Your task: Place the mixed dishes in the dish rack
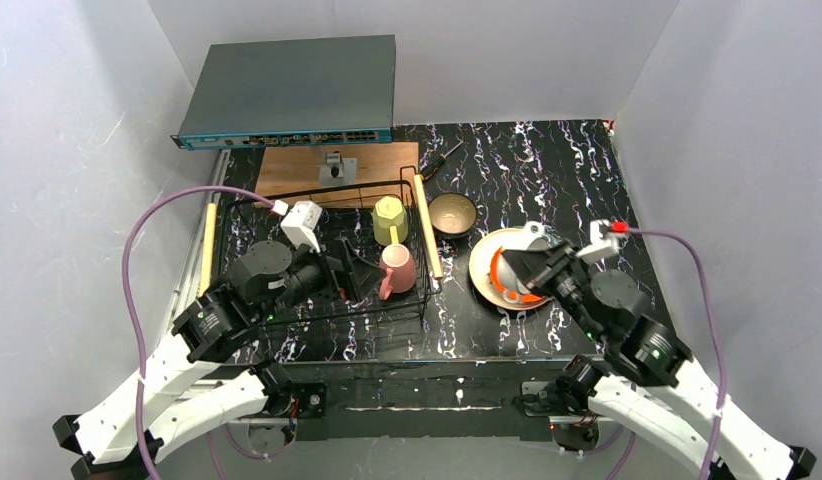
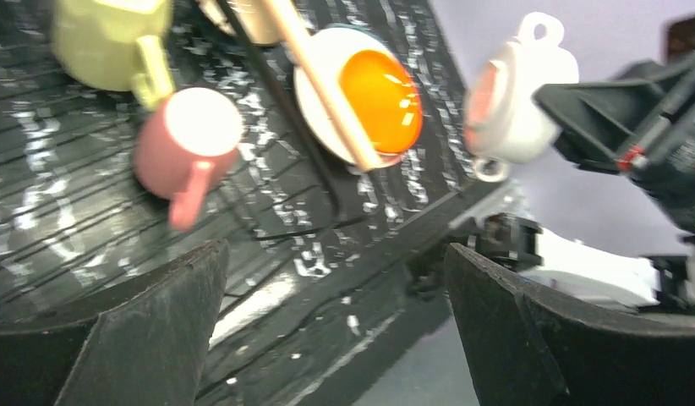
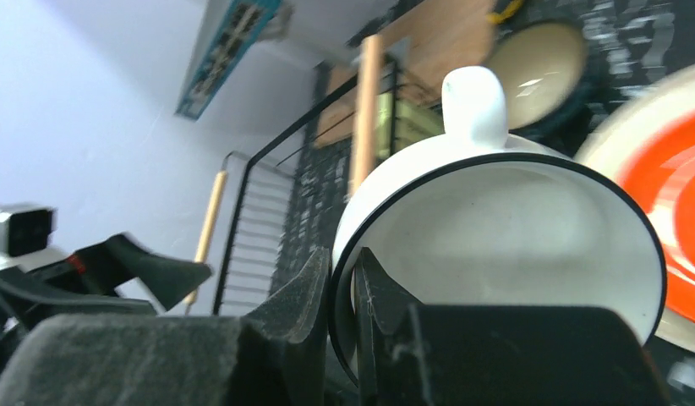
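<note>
Left jaws hang wide open, empty, over the dish rack [image 1: 424, 240]. Right jaws pinch the white cup [image 3: 496, 228] by its rim, above the cream plate [image 1: 484, 272] beside the rack; lift clear of the wooden handle, then lower beside the pink mug [image 1: 397, 268]

Glossy white cup [image 3: 513, 228]; wire dish rack [image 1: 347, 228] with wooden handles [image 1: 423, 225].

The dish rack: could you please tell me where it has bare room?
Bare: the dish rack floor beside its left handle and at rear middle. Crowded on the right: yellow-green mug, pink mug, open left claw alongside.
</note>
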Available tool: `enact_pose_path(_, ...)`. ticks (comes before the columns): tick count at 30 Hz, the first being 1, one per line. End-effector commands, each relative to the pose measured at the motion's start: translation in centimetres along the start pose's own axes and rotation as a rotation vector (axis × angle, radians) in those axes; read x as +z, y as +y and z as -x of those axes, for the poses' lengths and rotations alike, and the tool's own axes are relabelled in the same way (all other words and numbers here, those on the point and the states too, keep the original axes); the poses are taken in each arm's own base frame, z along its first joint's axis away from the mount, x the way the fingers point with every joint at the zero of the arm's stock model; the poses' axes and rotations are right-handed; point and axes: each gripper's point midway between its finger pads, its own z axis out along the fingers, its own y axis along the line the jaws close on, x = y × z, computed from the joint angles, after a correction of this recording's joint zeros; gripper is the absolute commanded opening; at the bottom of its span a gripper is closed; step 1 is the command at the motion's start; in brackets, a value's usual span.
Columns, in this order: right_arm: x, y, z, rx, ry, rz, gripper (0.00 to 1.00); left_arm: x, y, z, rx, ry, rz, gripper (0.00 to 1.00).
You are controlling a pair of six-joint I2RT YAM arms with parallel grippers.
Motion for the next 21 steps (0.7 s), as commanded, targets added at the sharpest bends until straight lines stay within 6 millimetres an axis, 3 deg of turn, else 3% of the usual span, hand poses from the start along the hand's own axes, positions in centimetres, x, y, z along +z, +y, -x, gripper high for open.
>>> enact_pose_path(1, -1.4, 14.4, 3.8, 0.105, -0.019, 0.529, 0.01, 0.9, -5.0, -0.4, -0.111, 0.040, -0.253, 0.98)
enact_pose_path(4, -2.1, 18.9, 3.9, 0.183, -0.005, 0.781, 0.01, 1.3, -8.3, -0.1, -0.177, 0.057, -0.430, 0.98)
enact_pose_path(10, -1.5, 23.4, 4.9, 0.280, 0.025, 0.924, 0.01, 0.3, -13.2, 2.0, -0.245, 0.009, -0.735, 0.98)
enact_pose_path(15, -2.0, 26.0, 5.0, 0.389, 0.079, 1.069, 0.01, 0.3, -13.7, 3.0, -0.261, -0.034, -0.769, 0.98)
enact_pose_path(21, -2.6, 27.2, 4.5, 0.488, 0.118, 1.170, 0.01, 0.3, -12.2, 4.1, -0.257, -0.151, -0.709, 0.98)
